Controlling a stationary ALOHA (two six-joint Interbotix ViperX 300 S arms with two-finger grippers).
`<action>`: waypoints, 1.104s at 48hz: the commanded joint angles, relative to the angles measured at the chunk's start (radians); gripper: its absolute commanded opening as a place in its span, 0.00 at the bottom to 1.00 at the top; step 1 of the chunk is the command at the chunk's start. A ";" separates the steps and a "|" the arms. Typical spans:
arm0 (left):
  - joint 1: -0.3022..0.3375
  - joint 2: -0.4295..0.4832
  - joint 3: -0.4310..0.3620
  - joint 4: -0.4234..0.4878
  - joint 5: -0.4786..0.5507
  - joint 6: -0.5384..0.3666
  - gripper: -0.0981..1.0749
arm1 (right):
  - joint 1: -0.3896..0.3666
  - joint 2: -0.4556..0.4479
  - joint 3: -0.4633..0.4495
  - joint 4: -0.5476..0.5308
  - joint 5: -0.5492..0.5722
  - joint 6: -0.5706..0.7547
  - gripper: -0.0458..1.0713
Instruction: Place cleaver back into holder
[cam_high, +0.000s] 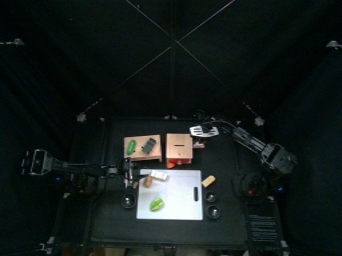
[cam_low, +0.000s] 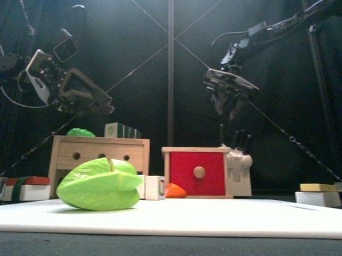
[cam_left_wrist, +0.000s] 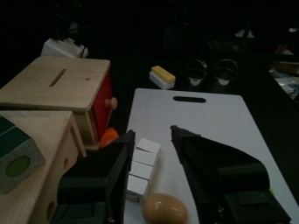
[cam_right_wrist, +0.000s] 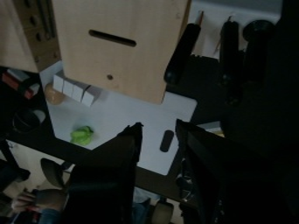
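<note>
The cleaver (cam_low: 239, 168) stands blade down and handle up against the holder (cam_low: 198, 172), touching its 3 o'clock side in the front view. I cannot tell whether it sits in a slot.

The right claw (cam_low: 225, 103) hangs above the holder, at about 1 o'clock from it. Its jaws are apart with nothing between them, and it is clear of the handle.

From the top, the holder is just toward 12 o'clock of the table's middle. A tan box stands just beside it at 9 o'clock, and the cutting board (cam_high: 187, 200) lies at 6 o'clock.

The left claw (cam_left_wrist: 152, 159) rests over the cutting board's 9 o'clock end, with its jaws apart and nothing in them.
</note>
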 joint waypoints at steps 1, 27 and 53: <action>-0.003 -0.002 -0.009 -0.003 -0.005 0.000 0.76 | 0.060 -0.110 0.078 0.000 -0.069 -0.026 0.72; -0.006 0.005 -0.040 0.003 0.006 0.005 0.76 | 0.325 -0.494 0.655 -0.201 -0.963 -0.034 0.71; 0.002 0.196 -0.173 0.021 0.006 0.002 0.76 | 0.413 -0.365 0.736 -0.505 -1.026 -0.031 0.71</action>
